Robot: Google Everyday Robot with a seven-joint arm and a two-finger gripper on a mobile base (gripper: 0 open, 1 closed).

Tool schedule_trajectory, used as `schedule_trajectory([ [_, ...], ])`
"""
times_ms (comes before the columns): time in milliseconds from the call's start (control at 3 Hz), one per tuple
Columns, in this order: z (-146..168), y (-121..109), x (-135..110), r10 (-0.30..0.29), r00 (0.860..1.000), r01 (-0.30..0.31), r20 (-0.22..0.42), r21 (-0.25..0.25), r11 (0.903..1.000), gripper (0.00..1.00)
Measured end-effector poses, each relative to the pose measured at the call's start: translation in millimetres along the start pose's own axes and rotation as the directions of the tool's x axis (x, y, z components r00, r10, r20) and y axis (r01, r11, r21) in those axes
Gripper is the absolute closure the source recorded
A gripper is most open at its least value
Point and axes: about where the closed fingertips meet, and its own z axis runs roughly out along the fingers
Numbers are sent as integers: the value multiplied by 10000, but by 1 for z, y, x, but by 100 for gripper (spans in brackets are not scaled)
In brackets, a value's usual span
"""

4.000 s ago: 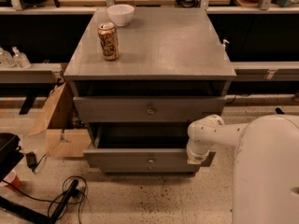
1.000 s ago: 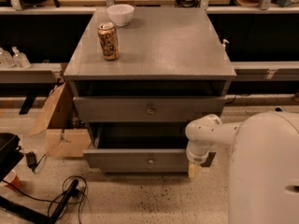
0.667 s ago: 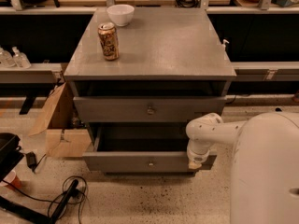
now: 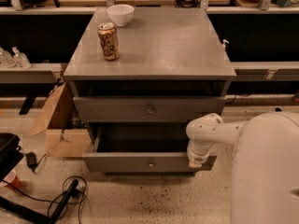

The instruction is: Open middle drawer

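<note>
**Middle drawer (image 4: 117, 163) extended; gripper (image 4: 195, 161) at the right end of its front panel.**

The middle drawer stood forward of the grey cabinet (image 4: 163, 45), with its grey box interior exposed and its small round knob (image 4: 150, 164) at the centre of the front. The white arm (image 4: 210, 127) reached in from the robot body (image 4: 268, 171) at lower right and bent downward. This placed the gripper against the upper right edge of the drawer front, well apart from the knob. Whether the gripper was clamped or released could not be determined. The upper drawer (image 4: 112, 110), which had the larger knob, sat closed. On the cabinet top, a can (image 4: 108, 41) stood upright near the left edge, with a white bowl (image 4: 120, 14) behind it and apart from it. A cardboard box (image 4: 56, 125) leaned beside the cabinet's left side. Black cables (image 4: 70, 195) lay on the floor.
</note>
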Motion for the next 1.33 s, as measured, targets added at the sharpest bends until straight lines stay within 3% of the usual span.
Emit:
schedule_trajectory([
  [1000,0,0,0,0,10000,0,0,-1,10000,100],
  [1333,-1,0,0,0,10000,0,-1,-1,10000,74],
])
